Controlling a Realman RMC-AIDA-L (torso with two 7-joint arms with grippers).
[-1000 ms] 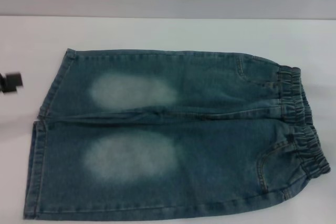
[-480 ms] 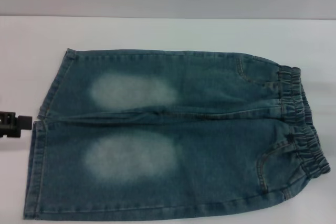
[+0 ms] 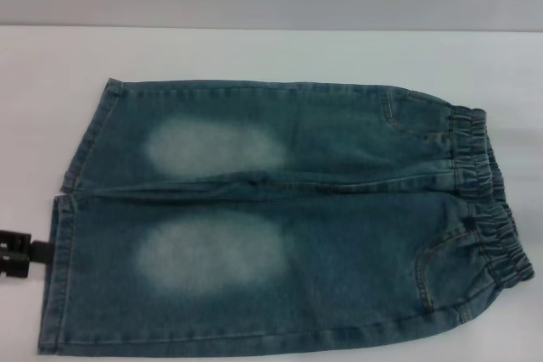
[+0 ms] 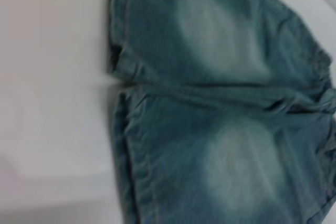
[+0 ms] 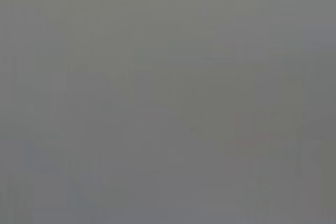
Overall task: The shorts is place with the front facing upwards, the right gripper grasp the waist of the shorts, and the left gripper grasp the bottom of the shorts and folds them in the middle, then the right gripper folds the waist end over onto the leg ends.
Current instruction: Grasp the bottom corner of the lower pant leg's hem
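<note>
White table (image 3: 254, 52) w/ shorts (image 3: 339, 209) flat, waist at frame right; left gripper (image 3: 17, 253) at left edge beside leg ends (image 3: 59, 269), fingers can't tell

Plain white, smooth tabletop (image 3: 254, 52), running back to a pale grey wall. One item lies directly on it: long blue-green denim shorts (image 3: 339, 209), spread flat, front up, two pale faded oval patches showing. Gathered elastic waistband (image 3: 488, 201) toward the robot's right; straight-hemmed leg ends (image 3: 64, 235) toward its left. Near edge of the shorts reaches the head view's lower border. Bare white tabletop shows beyond the leg hems.
</note>
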